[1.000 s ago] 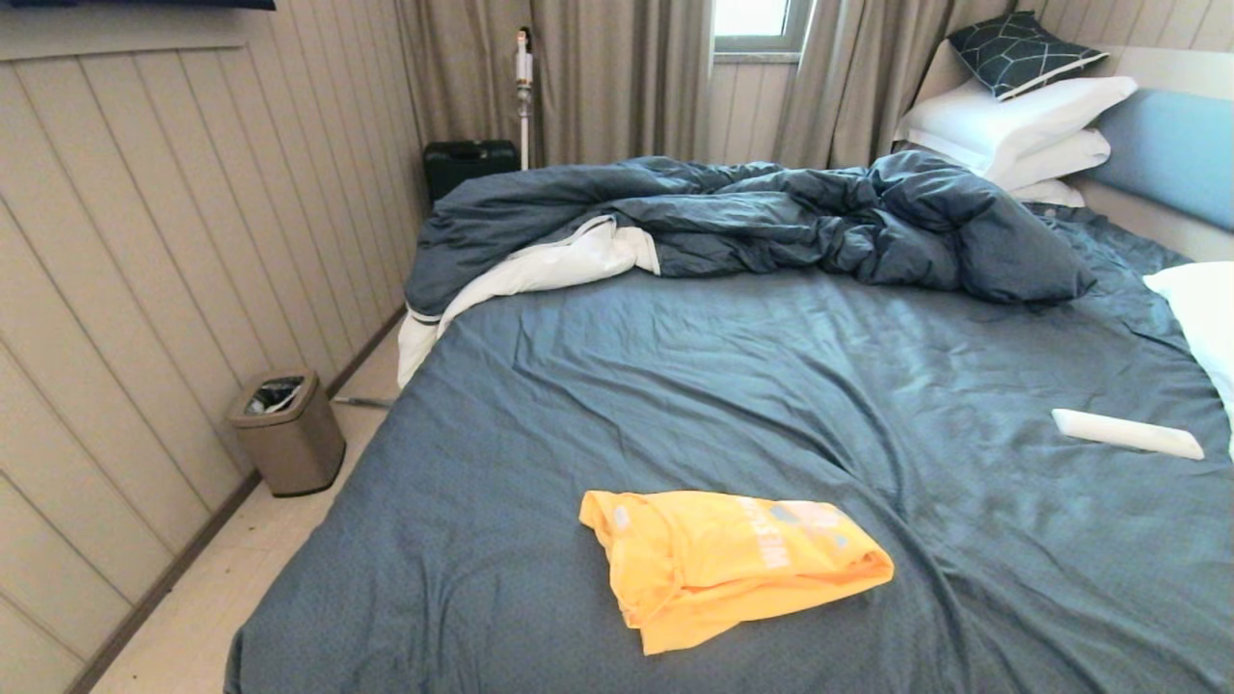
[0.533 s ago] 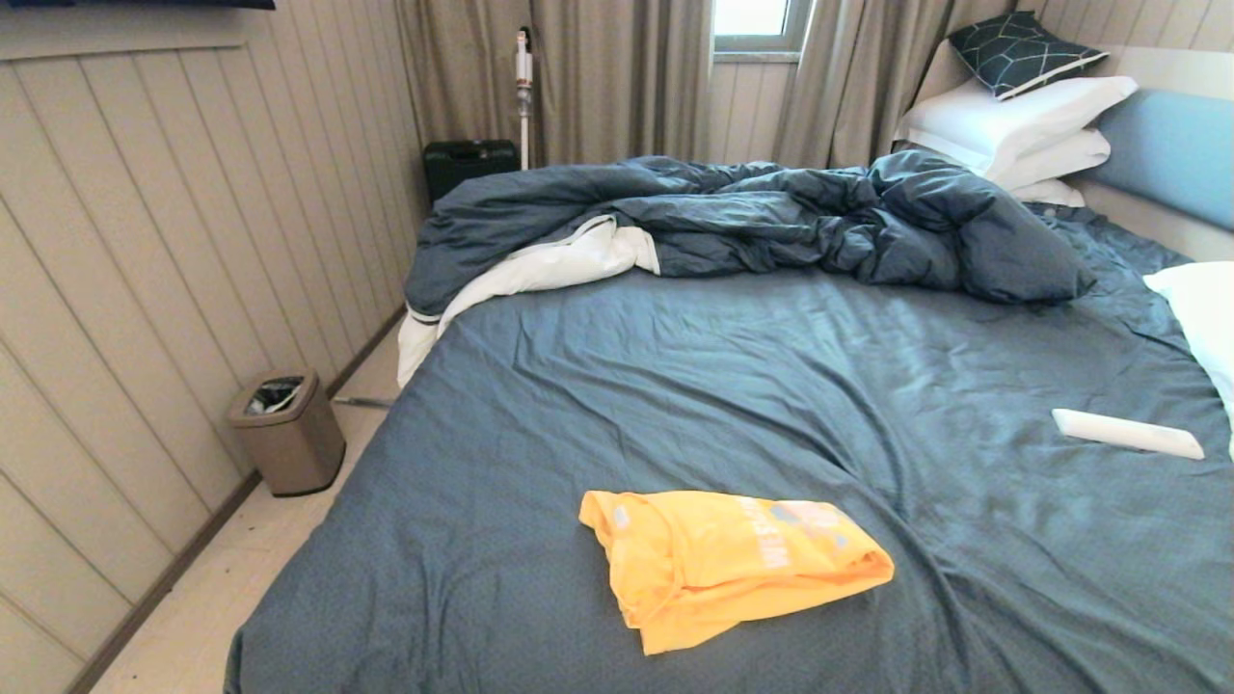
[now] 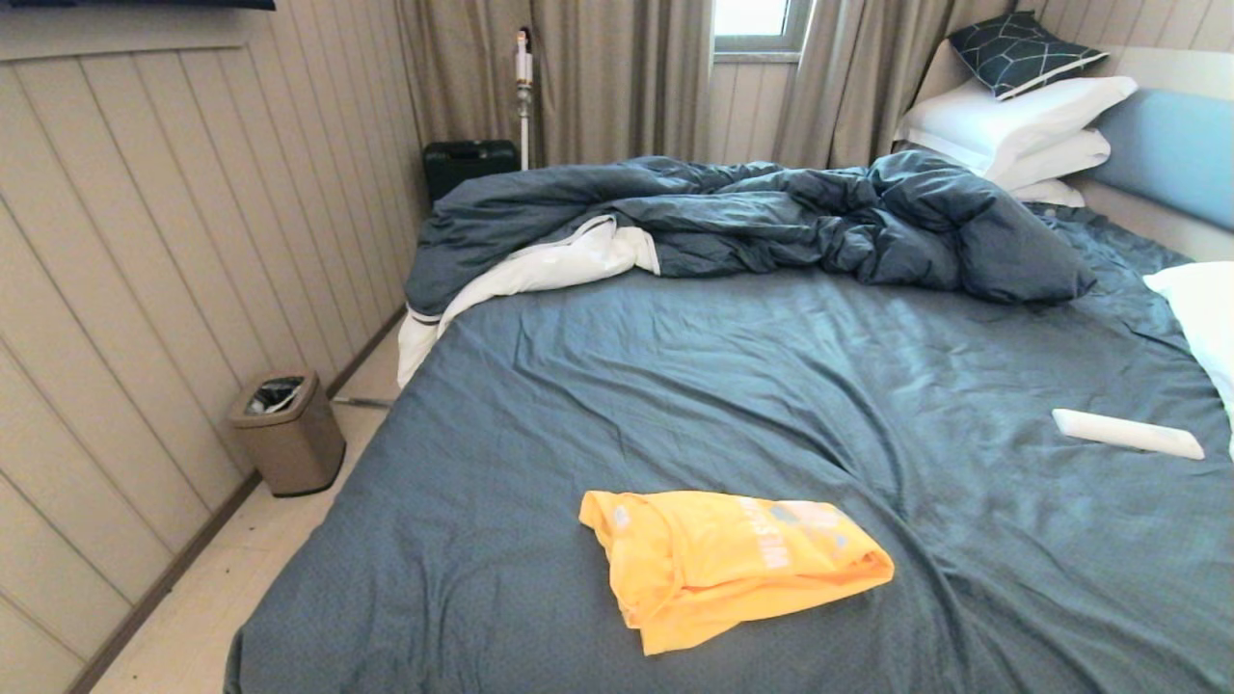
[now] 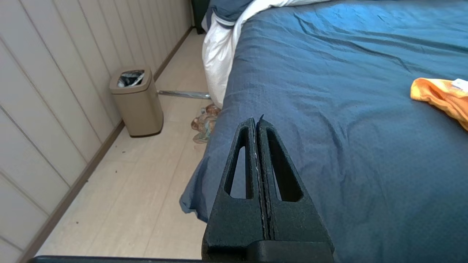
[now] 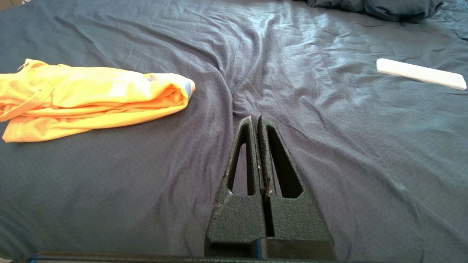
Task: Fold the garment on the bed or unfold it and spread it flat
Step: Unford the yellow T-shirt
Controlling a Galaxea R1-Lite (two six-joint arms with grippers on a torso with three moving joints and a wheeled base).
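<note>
The left gripper [image 4: 256, 122] has its two black fingers pressed together, tips meeting, holding nothing; the right gripper [image 5: 255, 121] shows the same pose, fingers closed flat against each other, empty

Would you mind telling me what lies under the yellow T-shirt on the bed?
The yellow T-shirt rests folded on the bed's dark blue sheet; whatever is between its layers or directly beneath is covered.

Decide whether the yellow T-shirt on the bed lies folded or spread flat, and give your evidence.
Folded. The yellow T-shirt lies as a compact bundle on the bed, with stacked layers showing at its edge in the right wrist view.
</note>
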